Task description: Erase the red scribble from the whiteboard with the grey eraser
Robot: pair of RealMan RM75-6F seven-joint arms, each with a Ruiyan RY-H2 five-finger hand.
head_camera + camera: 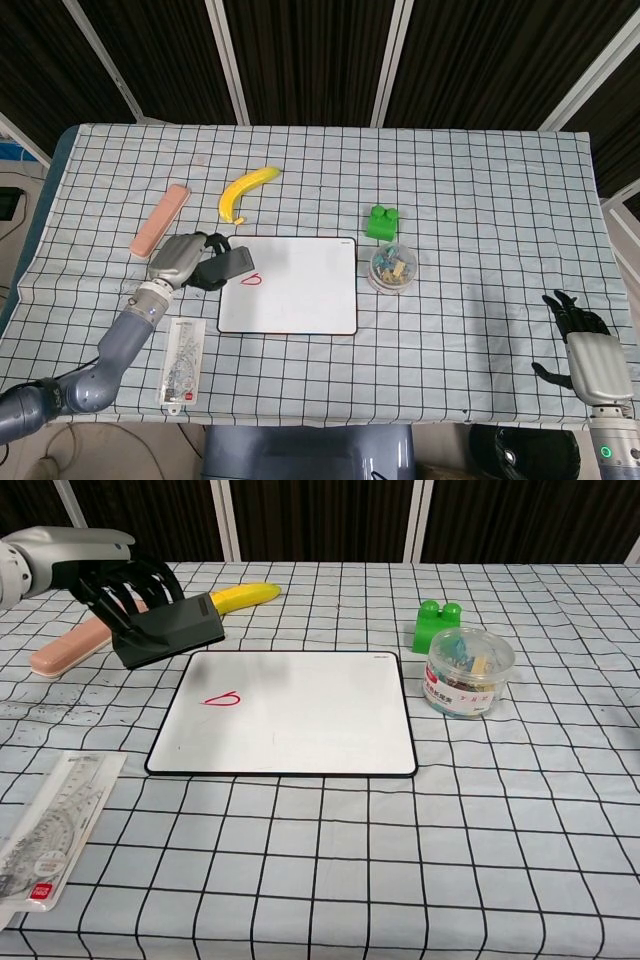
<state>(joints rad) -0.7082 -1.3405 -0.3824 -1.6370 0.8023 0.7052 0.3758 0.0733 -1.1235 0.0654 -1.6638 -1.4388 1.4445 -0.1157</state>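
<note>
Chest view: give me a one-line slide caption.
Left hand carries the grey eraser above the whiteboard corner, red scribble not yet wiped.

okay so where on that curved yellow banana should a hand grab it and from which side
Grip the curved yellow banana around its thick middle, coming from above: it lies flat on the checked tablecloth with bare cloth either side. Its tapered ends offer less hold.

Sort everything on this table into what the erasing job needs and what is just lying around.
Needed for the job:
- grey eraser, held in the left robot hand
- whiteboard
- red scribble on it

Just lying around:
- banana
- pink case
- green block
- tub of clips
- ruler packet
- right robot hand, idle at the table edge
</note>
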